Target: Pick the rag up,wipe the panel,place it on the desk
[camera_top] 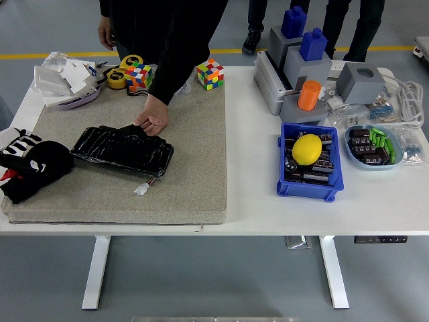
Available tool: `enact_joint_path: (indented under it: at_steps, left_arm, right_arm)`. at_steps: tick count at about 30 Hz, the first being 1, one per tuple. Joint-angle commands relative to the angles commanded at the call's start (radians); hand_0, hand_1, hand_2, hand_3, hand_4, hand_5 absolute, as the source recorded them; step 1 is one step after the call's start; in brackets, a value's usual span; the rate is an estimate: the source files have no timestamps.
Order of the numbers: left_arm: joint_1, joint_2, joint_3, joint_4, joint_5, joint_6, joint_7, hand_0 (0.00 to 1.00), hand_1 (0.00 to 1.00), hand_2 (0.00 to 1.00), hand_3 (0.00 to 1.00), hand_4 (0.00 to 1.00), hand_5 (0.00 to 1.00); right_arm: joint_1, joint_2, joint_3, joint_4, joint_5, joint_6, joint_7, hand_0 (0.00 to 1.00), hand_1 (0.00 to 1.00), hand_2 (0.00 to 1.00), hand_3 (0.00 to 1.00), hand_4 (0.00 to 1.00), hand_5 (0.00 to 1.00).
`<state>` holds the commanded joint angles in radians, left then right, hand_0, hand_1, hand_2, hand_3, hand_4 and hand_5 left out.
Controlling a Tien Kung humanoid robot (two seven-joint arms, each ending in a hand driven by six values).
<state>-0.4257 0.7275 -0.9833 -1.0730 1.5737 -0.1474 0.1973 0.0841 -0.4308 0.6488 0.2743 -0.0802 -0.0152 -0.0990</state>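
Pickup step, I'd say: left hand (19,149) sits on the black rag (37,171) at 9 o'clock, grip unclear. Panel (122,148) waits just right of the rag, steadied by a person's hand (153,121). Next: lift, carry across.

Lab or workshop: grey floor with yellow line (53,56), white table (251,201), parts bin (310,180).

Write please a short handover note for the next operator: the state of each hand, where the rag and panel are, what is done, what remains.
Left hand: at the mat's left edge, on the black rag; grasp unclear.
Right hand: out of view.
Black panel: flat on the beige mat; a person's hand holds its far edge.
Done: reached the rag.
Left: lift rag, wipe panel, lay rag on the desk.
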Motion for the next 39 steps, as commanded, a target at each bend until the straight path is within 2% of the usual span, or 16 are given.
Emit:
enact_joint_path:
  at_steps: [5,6,16,18,23,24,29,30,35,36,39]
  left_arm:
    - [0.0,-0.006,0.001,0.006,0.004,0.003,0.002,0.701,0.779,0.832,0.846,0.998,0.261]
    - [0.0,-0.008,0.002,0.007,0.005,0.005,0.001,0.671,0.759,0.818,0.849,0.998,0.195]
    - [0.002,-0.023,0.011,0.021,0.013,0.013,-0.002,0.649,0.749,0.804,0.849,0.998,0.187]
    - [0.002,-0.026,0.01,0.024,0.018,0.02,-0.007,0.613,0.711,0.767,0.842,0.998,0.149]
    - [0.002,-0.028,0.015,0.029,0.015,0.039,-0.015,0.613,0.711,0.767,0.842,0.998,0.149]
    - [0.002,-0.028,0.017,0.03,0.013,0.04,-0.015,0.576,0.644,0.72,0.828,0.933,0.078]
    - [0.001,-0.03,0.022,0.033,-0.002,0.047,-0.01,0.576,0.644,0.72,0.828,0.933,0.078]
    - [0.001,-0.03,0.023,0.035,-0.004,0.046,-0.01,0.507,0.542,0.583,0.715,0.875,0.04]
    - [0.005,-0.032,0.027,0.033,-0.017,0.042,-0.004,0.507,0.542,0.583,0.715,0.875,0.04]
    - [0.006,-0.033,0.027,0.034,-0.021,0.042,-0.002,0.441,0.517,0.544,0.598,0.846,0.032]
    - [0.007,-0.034,0.027,0.037,-0.029,0.043,0.003,0.441,0.517,0.544,0.598,0.846,0.032]
  right_arm:
    - [0.0,0.0,0.004,0.0,-0.002,-0.001,0.0,0.728,0.685,0.682,0.588,0.998,0.508]
    - [0.0,0.0,0.005,0.001,-0.002,-0.001,0.0,0.728,0.684,0.682,0.588,0.998,0.508]
    - [0.001,-0.002,0.019,0.006,-0.012,-0.003,0.001,0.727,0.684,0.682,0.588,0.998,0.508]
    - [0.001,-0.002,0.023,0.007,-0.015,-0.004,0.002,0.728,0.684,0.682,0.588,0.998,0.507]
    - [0.002,-0.002,0.028,0.008,-0.018,-0.006,0.002,0.728,0.684,0.682,0.588,0.998,0.507]
    - [0.002,-0.002,0.029,0.009,-0.019,-0.006,0.003,0.728,0.684,0.682,0.589,0.998,0.507]
    - [0.001,-0.003,0.035,0.011,-0.025,-0.006,0.003,0.728,0.684,0.682,0.589,0.998,0.507]
    - [0.001,-0.002,0.037,0.012,-0.027,-0.007,0.003,0.728,0.684,0.682,0.589,0.998,0.507]
    - [0.001,-0.002,0.051,0.02,-0.044,-0.008,0.005,0.728,0.684,0.682,0.589,0.998,0.507]
    - [0.002,-0.003,0.052,0.021,-0.045,-0.009,0.005,0.728,0.685,0.682,0.589,0.998,0.507]
    - [0.002,-0.004,0.054,0.023,-0.049,-0.01,0.006,0.728,0.685,0.682,0.589,0.998,0.507]
